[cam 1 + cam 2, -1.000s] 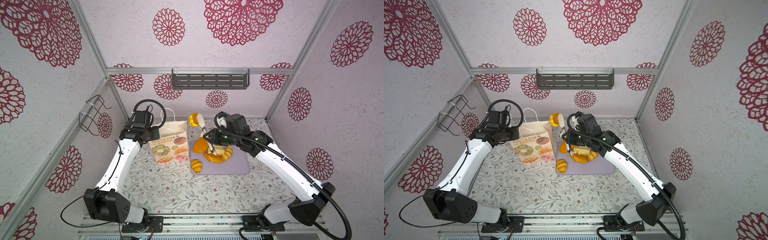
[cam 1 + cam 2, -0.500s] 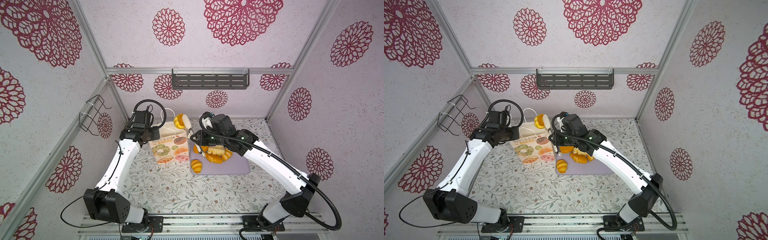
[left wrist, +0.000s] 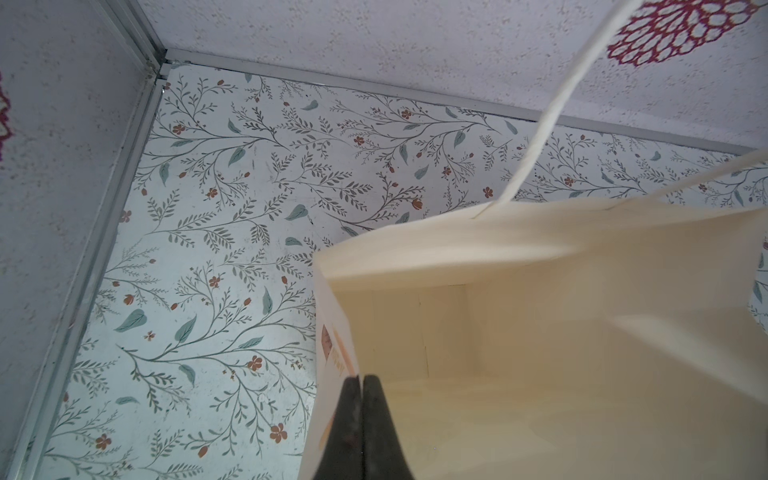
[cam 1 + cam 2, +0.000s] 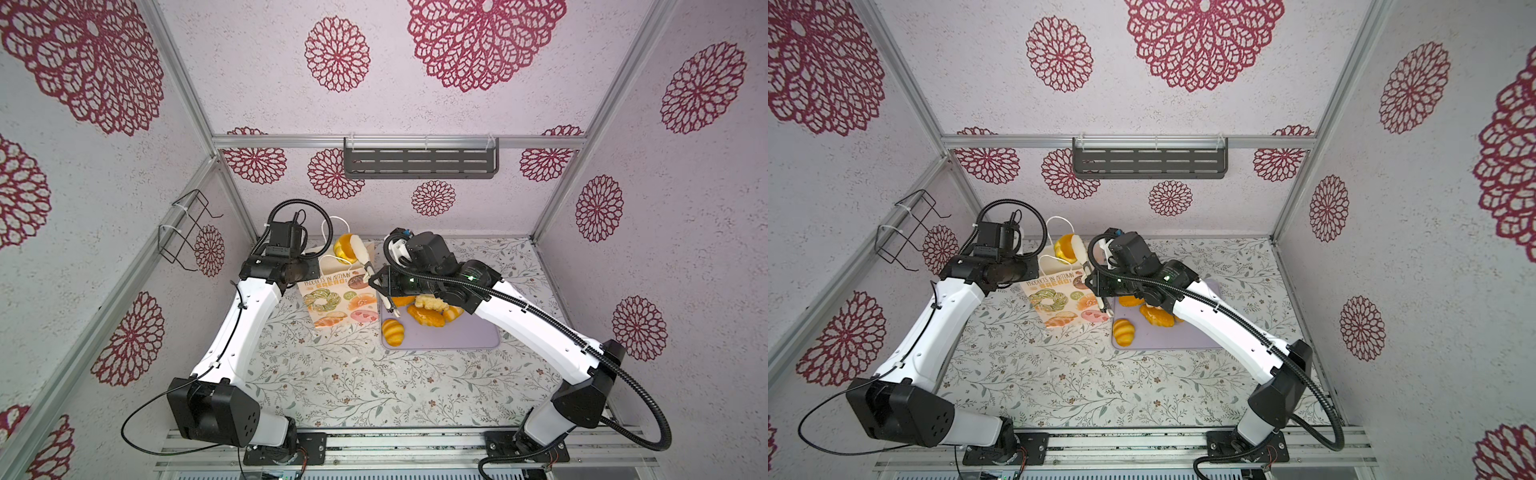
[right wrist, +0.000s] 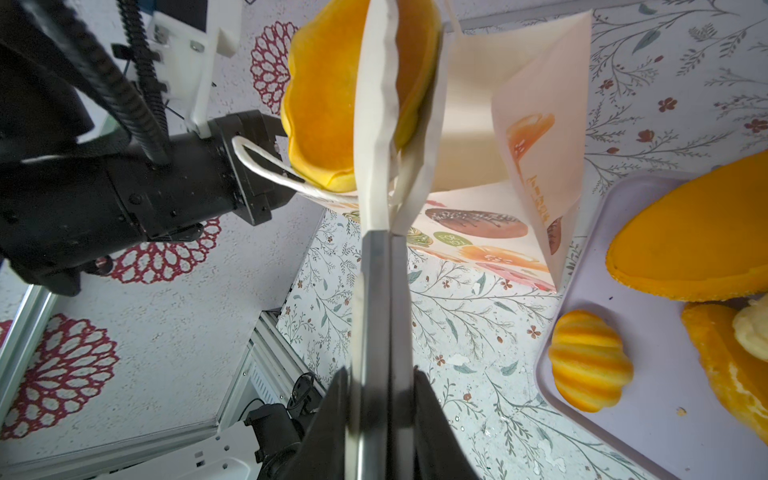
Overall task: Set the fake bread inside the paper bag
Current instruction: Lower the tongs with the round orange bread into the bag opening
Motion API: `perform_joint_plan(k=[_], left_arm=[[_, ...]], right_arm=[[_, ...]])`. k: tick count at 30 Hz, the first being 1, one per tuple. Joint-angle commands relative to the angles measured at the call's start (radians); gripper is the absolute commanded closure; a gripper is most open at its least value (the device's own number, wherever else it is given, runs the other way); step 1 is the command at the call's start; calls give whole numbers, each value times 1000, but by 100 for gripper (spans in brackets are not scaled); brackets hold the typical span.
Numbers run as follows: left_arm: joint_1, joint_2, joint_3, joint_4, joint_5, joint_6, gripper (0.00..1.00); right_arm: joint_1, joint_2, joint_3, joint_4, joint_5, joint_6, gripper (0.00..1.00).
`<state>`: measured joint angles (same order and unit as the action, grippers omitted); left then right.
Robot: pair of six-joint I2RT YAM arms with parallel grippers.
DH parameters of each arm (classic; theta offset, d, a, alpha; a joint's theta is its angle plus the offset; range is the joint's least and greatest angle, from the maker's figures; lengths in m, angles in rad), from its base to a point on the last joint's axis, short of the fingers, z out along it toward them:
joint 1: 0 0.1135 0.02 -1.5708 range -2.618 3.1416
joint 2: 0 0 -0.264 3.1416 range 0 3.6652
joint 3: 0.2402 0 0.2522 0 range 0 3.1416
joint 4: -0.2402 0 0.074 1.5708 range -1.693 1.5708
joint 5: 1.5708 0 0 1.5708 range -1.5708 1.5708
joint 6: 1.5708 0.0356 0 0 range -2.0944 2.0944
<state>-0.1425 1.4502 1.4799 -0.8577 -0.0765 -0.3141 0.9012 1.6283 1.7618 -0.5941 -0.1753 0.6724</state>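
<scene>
Fingers (image 5: 376, 291) of right gripper (image 5: 409, 50): narrow, pads closed on tongs, pale tips pinching edge of orange bun (image 5: 320, 104), most of it sticking out to one side of the tips. In both top views, upper centre: orange bun (image 4: 344, 247) hanging just over far side of paper bag (image 4: 340, 299) mouth, not inside yet.

Fingers of left gripper (image 3: 362, 399): fully together at bottom centre of left wrist view, clamped on rim of paper bag, holding mouth open. No bread visible inside from that view.

Rest of fake bread (image 4: 428, 313) piled on lilac tray (image 4: 457, 338), just right of bag at centre of a top view. One ribbed bun (image 4: 392, 331) apart from the pile, at tray's lower left corner.

Step in hand, as judged: carry-over and drop into bag.

To do it well:
- Centre orange bun over the opening before lowering; now closer to far rim.
- Mind white cord handle (image 5: 270, 168) looping right under it in right wrist view, a likely snag.
- Lower below rim, then part pads.
- Off-centre pinch, so risk of swing or slip; go slow.
- Hold left clamp firm against thin paper wall folding inward.

Bag standing on counter (image 4: 332, 382); tilt hard to judge.
</scene>
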Motion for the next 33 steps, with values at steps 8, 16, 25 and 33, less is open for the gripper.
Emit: perform_joint_plan(k=[8,16,25,33], left_arm=[[-9,-18,-12,4,7,15,100],[-9,-21,-13,7,8,15,100],[-11,-22,-14,7,8,16,100],[-12,-24,-14,6,6,17,100]], right_arm=[[44,0,43,91,22,2,100],[53,11,20,121,10,41,100],[57,-7,-63,177,10,76,100],[58,-29,-99,178,36,116,100]])
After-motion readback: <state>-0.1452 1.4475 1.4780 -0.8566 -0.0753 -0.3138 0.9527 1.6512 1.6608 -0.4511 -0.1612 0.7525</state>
